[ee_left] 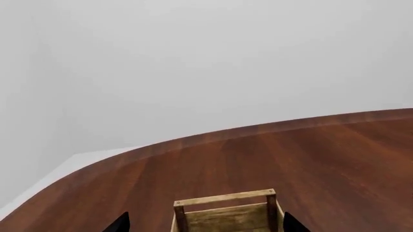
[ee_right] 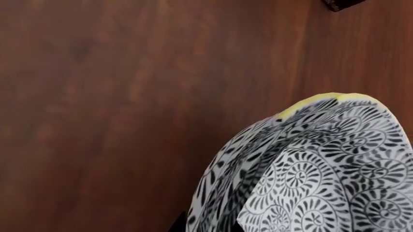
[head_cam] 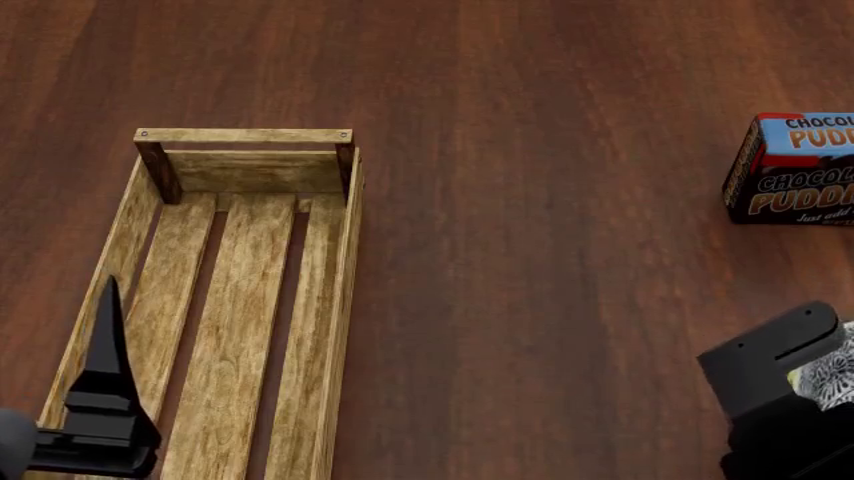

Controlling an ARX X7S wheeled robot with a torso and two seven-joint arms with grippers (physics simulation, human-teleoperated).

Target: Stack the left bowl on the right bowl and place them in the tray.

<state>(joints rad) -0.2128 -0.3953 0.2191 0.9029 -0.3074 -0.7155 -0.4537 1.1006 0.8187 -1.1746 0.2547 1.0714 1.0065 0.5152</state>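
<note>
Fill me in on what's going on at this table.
The robot is mid-task. Its right gripper is beside a black-and-white patterned bowl, apparently holding it, off to the right of the wooden tray. The tray holds nothing in the visible part. The left gripper hovers over it. A pudding box stands at the far right.

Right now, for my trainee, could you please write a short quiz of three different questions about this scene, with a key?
1. True or false: the tray already holds a bowl.
2. Which arm's camera shows the patterned bowl up close: A left, B right?
3. Fill in: the blue box reads "chocolate ____".

Key: 1 false, only its bare slats show. 2 B. 3 pudding.
</note>
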